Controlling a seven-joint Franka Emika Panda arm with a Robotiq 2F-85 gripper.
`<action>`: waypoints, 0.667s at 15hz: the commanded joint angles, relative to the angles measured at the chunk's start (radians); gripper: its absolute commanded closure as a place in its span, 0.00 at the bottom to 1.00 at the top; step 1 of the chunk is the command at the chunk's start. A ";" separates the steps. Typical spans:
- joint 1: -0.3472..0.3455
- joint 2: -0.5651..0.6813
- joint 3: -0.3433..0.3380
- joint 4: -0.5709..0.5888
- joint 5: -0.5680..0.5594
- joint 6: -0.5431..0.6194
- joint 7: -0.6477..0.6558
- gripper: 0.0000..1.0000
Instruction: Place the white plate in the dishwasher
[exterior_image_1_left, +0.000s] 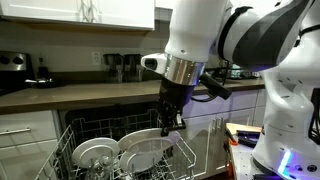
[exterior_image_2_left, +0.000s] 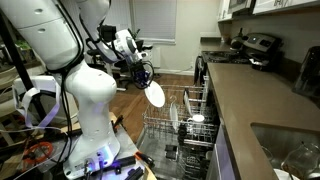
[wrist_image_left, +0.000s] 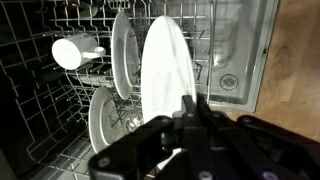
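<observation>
White plate, upright on edge at the centre of the wrist view. The gripper, lower centre, has its jaws clamped tight on the rim. The plate hangs over the dishwasher rack, apparently ready for lowering. The next move likely needs a free tine slot right of a racked plate, with open room toward the door, at right.

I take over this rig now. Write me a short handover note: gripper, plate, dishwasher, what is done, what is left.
Gripper: shut on the white plate, seen at a slant in the wrist view.
Plate: upright, in the air above the dishwasher rack, which holds other plates and a white cup.
Done: plate picked up and brought over.
Left: lower it into a free slot, release.
</observation>
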 joint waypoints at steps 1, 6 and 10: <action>-0.038 -0.006 0.040 -0.001 0.024 0.003 -0.018 0.94; -0.048 -0.002 0.020 -0.010 0.037 0.021 -0.075 0.95; -0.046 -0.002 -0.023 -0.016 0.090 0.031 -0.196 0.95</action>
